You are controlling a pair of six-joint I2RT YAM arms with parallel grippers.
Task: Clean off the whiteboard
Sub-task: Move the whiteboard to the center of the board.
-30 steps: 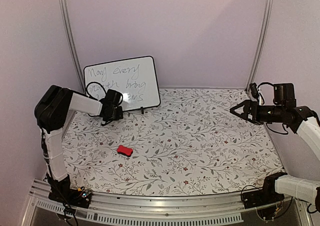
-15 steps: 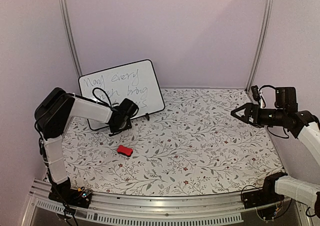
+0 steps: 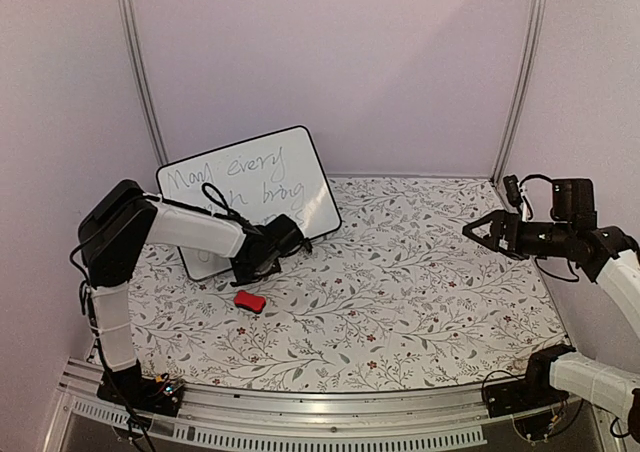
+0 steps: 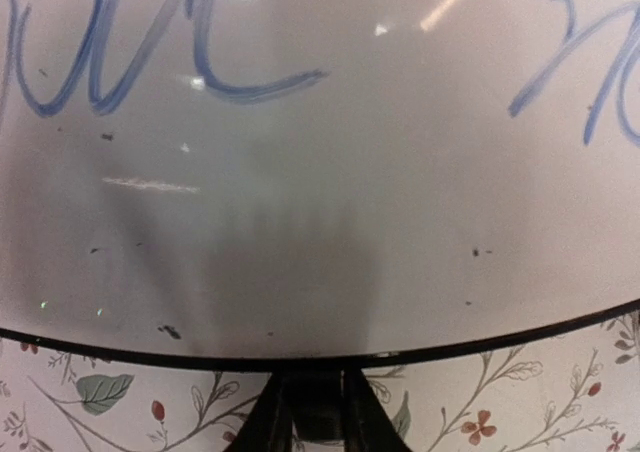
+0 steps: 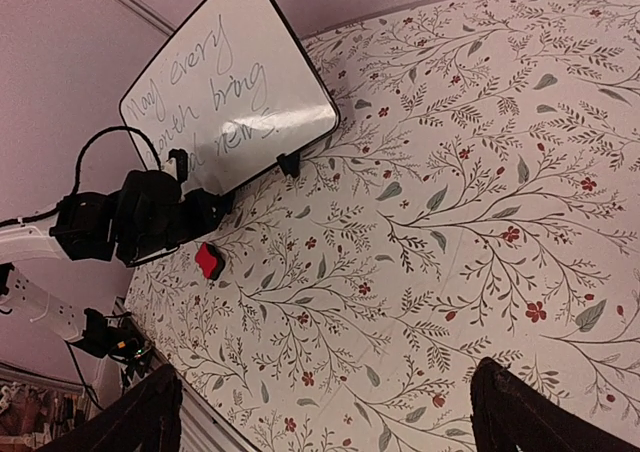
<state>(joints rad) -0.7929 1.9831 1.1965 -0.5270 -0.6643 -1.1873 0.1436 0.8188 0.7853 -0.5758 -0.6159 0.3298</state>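
The whiteboard [image 3: 250, 184] has a thin black frame and blue handwriting. It stands tilted at the back left of the table and also shows in the right wrist view [image 5: 228, 94]. My left gripper [image 3: 286, 240] is shut on its lower edge; in the left wrist view the fingers [image 4: 318, 412] pinch the black frame below the glossy white face [image 4: 320, 222]. A small red eraser block [image 3: 250, 301] lies on the table in front of the left gripper, apart from it, and shows in the right wrist view [image 5: 209, 260]. My right gripper [image 3: 482, 228] is open and empty, in the air at the far right.
The table has a floral cloth [image 3: 400, 292]. Lilac walls close in the back and both sides, with metal posts [image 3: 140, 62] in the corners. An aluminium rail [image 3: 320, 412] runs along the near edge.
My left gripper has moved right and toward the front, dragging the whiteboard's lower edge with it; the board has swung and tilted. The right arm has barely shifted.
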